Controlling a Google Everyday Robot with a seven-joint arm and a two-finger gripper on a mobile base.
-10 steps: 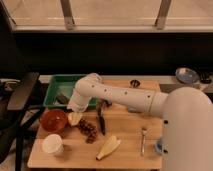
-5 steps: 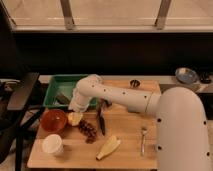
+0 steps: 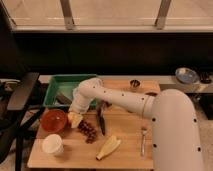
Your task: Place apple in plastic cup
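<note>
Lower than a second ago: your pincer [image 3: 74, 114], down at the apple [image 3: 75, 120]; whether it grips, you cannot tell. Apple: on tabletop [image 3: 127, 132], 3 o'clock of orange bowl [image 3: 52, 120]. Plastic cup [image 3: 186, 75]: well apart, 2 o'clock.

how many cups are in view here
3: a cream-white cup front left of the table, a small metal cup at its back edge, a light-blue plastic cup far right. The gripper is at the apple; the arm may hide others.
</note>
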